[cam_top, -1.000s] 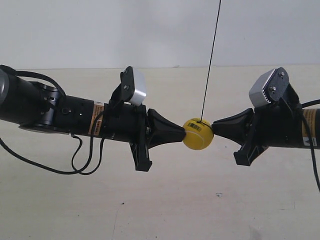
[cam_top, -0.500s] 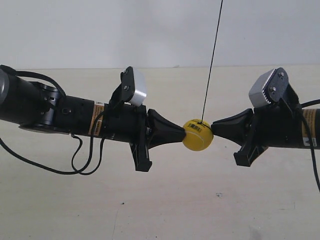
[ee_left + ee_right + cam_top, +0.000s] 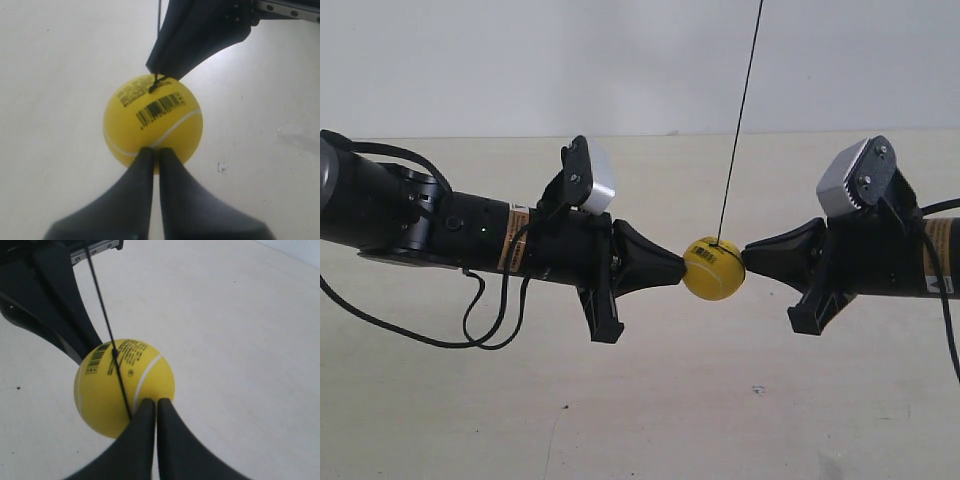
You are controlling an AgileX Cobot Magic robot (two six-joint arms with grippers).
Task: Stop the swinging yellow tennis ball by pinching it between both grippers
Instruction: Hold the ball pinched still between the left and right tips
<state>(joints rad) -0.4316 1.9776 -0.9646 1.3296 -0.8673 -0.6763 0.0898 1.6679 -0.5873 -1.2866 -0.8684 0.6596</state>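
Catches the yellow tennis ball [image 3: 714, 270] in mid-air over the pale bench [image 3: 650, 410], hung from a thin dark string [image 3: 740, 110] and seen against the bench top, short of its far edge at the foot of the white wall [image 3: 620, 60]. Shows, from the exterior view, two black arms reaching in level from either side: the arm at the exterior view's left [image 3: 550, 250] with its cone tip touching one side of the ball, the arm at the exterior view's right [image 3: 860, 255] with its tip touching the opposite side. Picks out there alone the grey-white camera boxes [image 3: 592, 178] atop the arms, an orange label [image 3: 512, 240] and a black cable [image 3: 420, 335] drooping beneath the arm at the exterior view's left. Leaves the state of either claw unreadable at that range.

Settles that in the wrist views. Finds the left gripper [image 3: 156, 150] closed, its two fingers pressed together with only a hairline slit, tips against the ball and nothing clasped between them. Finds the right gripper [image 3: 156, 401] the same: drawn closed, tips on the ball. Brings out, in the left wrist view, a barcode sticker [image 3: 160, 109], small print beside it, the white curved seam [image 3: 175, 127] and the string's knot at the ball's crown, with the other claw's dark cone just beyond. Shows, in the right wrist view, the string crossing the ball's face and the sticker turned toward the far claw.
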